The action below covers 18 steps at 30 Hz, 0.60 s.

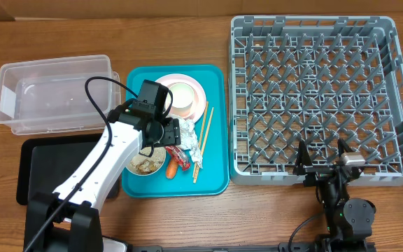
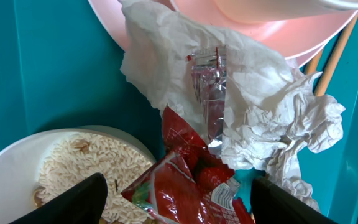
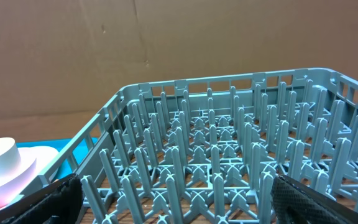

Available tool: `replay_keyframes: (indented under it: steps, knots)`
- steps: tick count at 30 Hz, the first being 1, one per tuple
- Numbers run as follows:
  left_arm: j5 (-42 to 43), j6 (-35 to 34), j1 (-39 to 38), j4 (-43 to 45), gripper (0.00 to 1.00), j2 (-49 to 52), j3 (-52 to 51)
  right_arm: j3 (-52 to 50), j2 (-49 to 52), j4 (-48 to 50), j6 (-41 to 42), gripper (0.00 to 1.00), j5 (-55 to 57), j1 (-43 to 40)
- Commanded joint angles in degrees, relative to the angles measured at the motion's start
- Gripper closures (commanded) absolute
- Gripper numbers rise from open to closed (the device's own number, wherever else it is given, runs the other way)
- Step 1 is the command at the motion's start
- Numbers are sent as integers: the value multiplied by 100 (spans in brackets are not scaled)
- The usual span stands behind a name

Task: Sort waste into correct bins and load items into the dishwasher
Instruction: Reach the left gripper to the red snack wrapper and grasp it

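My left gripper (image 1: 165, 134) hangs open over the teal tray (image 1: 215, 168). Its fingers straddle the red wrapper (image 2: 191, 180), and neither pad is pressing on it. A crumpled silver-white tissue wad (image 2: 260, 118) lies just beyond the wrapper, against the pink plate (image 2: 278, 37). A white bowl of rice crumbs (image 2: 86, 165) sits to the left of the wrapper. From overhead, the carrot (image 1: 171, 169) lies by the wrapper (image 1: 178, 157), with the chopsticks (image 1: 203, 140) to their right. A white cup (image 1: 182, 94) stands on the pink plate. My right gripper (image 1: 325, 164) is open at the front edge of the grey dishwasher rack (image 3: 216, 155), holding nothing.
The clear tub (image 1: 54, 94) stands at the left, with the black tray (image 1: 40, 168) in front of it and partly under my left arm. The rack (image 1: 320, 98) fills the right side of the table. Brown cardboard lines the back.
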Motion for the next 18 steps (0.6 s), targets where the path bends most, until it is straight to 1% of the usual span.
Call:
replay_keyframes:
  steps: [1,7,11,13,15,17,18]
  knots:
    - [-120,-61,-42,28,25,66,-140,-61,-68,44,0,0,-15,-39]
    - [-120,-81,-42,177,27,96,-317,-61,-68,44,0,0,-15,-39]
    - [-122,-81,-35,245,40,96,-306,-61,-68,46,0,0,-15,-39]
    - [-120,-81,-35,269,42,94,-293,-61,-68,44,0,0,-15,-39]
    - [-120,-79,-35,264,46,94,-264,-61,-68,44,0,0,-15,-39]
    - [-120,-79,-35,262,47,92,-240,-61,-68,44,0,0,-15,-39]
    - [-120,-79,-35,262,49,92,-225,-61,-68,44,0,0,-15,-39]
